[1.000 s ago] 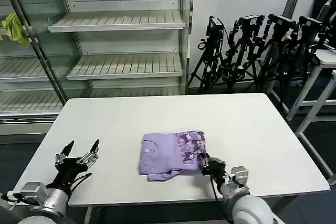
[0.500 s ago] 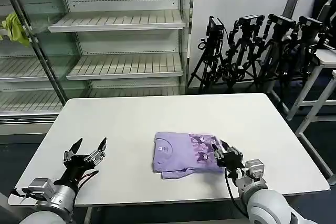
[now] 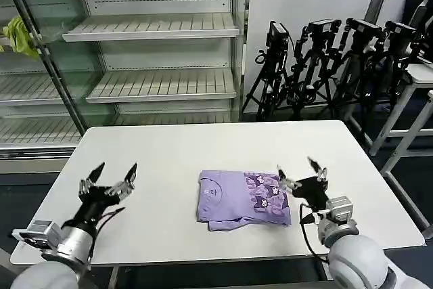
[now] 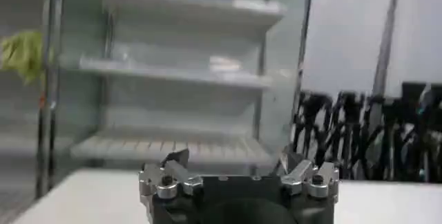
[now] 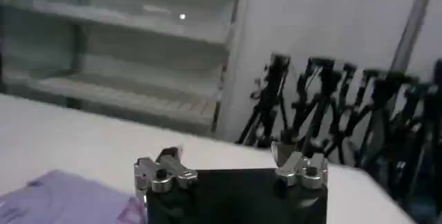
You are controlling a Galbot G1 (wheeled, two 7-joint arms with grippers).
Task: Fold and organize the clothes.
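The lavender T-shirt lies folded into a compact rectangle on the white table, dark purple print facing up on the half nearer the right gripper. That gripper hovers just beside the shirt's edge, jaws spread wide and holding nothing; the cloth sits just outside the open jaws, not between them. In the right wrist view the shirt shows beside the finger bases. The left gripper hangs over bare table, well apart from the shirt, its 2 fingers also spread wide and empty. Beyond the table stand empty shelves and a row of tripods.
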